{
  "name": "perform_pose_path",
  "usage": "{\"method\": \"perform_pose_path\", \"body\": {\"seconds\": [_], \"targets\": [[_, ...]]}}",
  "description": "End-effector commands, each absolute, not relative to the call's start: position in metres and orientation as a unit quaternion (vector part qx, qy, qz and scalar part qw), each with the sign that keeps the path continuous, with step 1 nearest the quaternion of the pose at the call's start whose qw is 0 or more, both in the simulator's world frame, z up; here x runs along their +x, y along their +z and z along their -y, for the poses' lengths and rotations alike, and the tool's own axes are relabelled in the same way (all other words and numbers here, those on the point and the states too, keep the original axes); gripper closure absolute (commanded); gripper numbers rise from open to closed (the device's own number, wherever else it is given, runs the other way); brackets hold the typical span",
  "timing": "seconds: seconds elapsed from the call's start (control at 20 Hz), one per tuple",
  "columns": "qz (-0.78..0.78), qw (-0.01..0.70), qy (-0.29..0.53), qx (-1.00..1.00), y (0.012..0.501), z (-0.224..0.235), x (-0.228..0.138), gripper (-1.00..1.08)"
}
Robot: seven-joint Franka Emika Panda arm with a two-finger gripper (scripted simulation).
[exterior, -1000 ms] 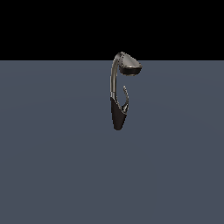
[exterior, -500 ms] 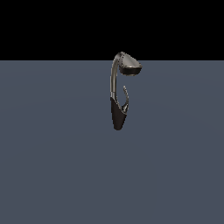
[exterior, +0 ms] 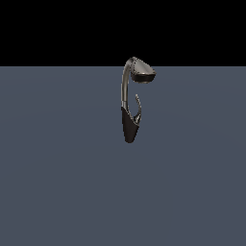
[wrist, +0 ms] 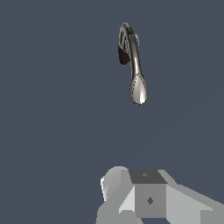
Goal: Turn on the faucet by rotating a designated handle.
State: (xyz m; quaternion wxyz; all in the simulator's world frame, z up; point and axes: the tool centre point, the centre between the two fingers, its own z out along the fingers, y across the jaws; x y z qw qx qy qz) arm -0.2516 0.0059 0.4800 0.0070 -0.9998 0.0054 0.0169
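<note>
A small faucet (exterior: 130,103) with a dark brown-black tapered base, a slim curved silver-grey neck and a wide flattened metallic head is standing alone on a flat slate-grey desk (exterior: 57,182). In the exterior view it is sitting a little toward that view's right of centre, well in front of the far edge of the grey surface, with only its head reaching up across the line where the surface is meeting a black background. The dark base is narrowing toward its lower end, the neck is rising from it and arching over, and the flattened head is pointing toward the exterior view's right.

A thin, short, curved silver-grey handle (exterior: 139,106) is sprouting from the upper part of the dark base, on the side toward the exterior view's right. It is curling upward just beside the neck, under the head, and is looking far slimmer than the neck.

In the wrist view the faucet (wrist: 133,65) is appearing head-first, the metallic head nearest the camera and the dark base behind it; only a small glint beside the neck is hinting at the handle there. The robot's white-and-grey gripper (wrist: 148,199) is showing only as blocky housing at the picture's edge, well apart from the faucet. Its fingertips are not showing, so I cannot tell how wide it is standing. Nothing is touching the faucet.
</note>
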Motion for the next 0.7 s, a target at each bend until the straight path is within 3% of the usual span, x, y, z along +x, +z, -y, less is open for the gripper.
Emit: {"method": "perform_pose_path", "body": {"seconds": [0.0,0.65], "targets": [[-0.014,0.013,0.021,-1.0,0.479,-0.007,-0.246,1.08],[-0.116,0.075,0.064,-0.988,0.458,-0.013,-0.181,1.08]]}}
